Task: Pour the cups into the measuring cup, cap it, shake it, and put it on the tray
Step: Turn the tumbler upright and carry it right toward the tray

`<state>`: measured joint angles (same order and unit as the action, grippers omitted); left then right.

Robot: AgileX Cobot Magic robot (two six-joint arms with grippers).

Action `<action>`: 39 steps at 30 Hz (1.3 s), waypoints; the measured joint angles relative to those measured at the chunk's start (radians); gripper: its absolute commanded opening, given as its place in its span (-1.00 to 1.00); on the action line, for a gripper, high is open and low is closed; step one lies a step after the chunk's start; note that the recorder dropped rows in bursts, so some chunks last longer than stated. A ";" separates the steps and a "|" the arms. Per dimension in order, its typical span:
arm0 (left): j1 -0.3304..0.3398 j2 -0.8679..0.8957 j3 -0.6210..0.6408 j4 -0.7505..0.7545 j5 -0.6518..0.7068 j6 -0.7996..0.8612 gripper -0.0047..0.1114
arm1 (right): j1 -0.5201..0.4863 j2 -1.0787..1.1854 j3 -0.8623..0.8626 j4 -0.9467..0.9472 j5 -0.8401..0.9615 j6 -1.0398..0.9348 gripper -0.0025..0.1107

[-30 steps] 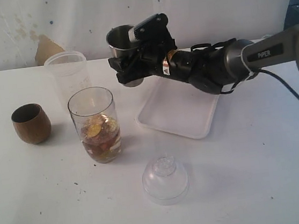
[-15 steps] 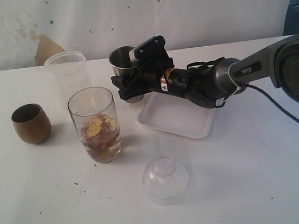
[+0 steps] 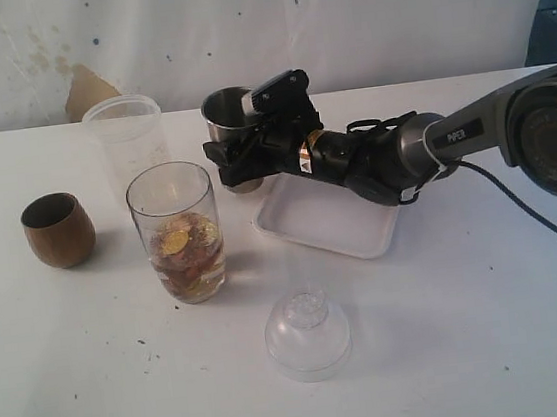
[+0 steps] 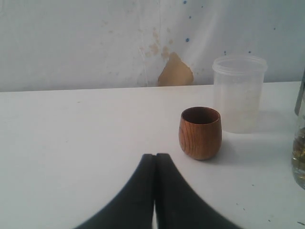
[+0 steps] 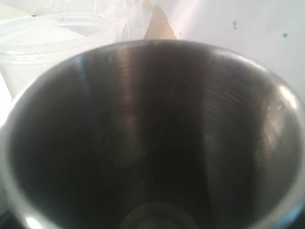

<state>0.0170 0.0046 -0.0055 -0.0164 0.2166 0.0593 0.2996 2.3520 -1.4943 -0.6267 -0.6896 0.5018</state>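
Observation:
The steel tumbler (image 3: pixel 225 109) stands upright just left of the white tray (image 3: pixel 362 234), its base at or just above the table. My right gripper (image 3: pixel 244 154) is shut around its body. Its empty inside (image 5: pixel 152 133) fills the right wrist view and hides the fingers. The clear measuring cup (image 3: pixel 177 230) stands in front of it, holding gold and brown pieces in its lower part. The brown wooden cup (image 3: pixel 58 230) sits at the far left. In the left wrist view my left gripper (image 4: pixel 156 156) is shut and empty, short of the wooden cup (image 4: pixel 200 132).
A clear dome-shaped lid (image 3: pixel 307 333) lies on the table in front of the tray. A frosted plastic cup (image 3: pixel 127 135) stands behind the measuring cup, close to the steel tumbler. The right arm stretches over the tray's back edge.
The right gripper has come down and slightly left with the steel tumbler, from above the tray's corner to table height. Nothing else has moved.

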 measured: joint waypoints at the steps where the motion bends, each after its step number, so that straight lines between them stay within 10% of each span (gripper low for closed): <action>1: 0.000 0.000 0.000 0.000 0.000 0.000 -0.92 | 0.000 0.000 0.000 0.000 0.000 0.000 -0.96; 16: 0.000 0.000 0.000 0.000 0.000 0.000 -0.92 | 0.008 0.020 -0.080 -0.002 0.113 0.001 -0.94; 22: 0.000 0.000 0.000 0.000 0.000 0.000 -0.92 | 0.008 0.048 -0.080 -0.002 0.113 0.001 -0.55; 31: 0.000 0.000 0.000 0.000 0.000 0.000 -0.92 | 0.008 0.050 -0.080 -0.002 0.084 0.001 0.69; 39: 0.000 0.000 0.000 0.000 0.000 0.000 -0.92 | 0.008 0.050 -0.088 -0.002 0.143 0.001 0.80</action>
<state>0.0170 0.0046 -0.0055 -0.0164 0.2166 0.0593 0.3077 2.4020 -1.5827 -0.6290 -0.5462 0.5026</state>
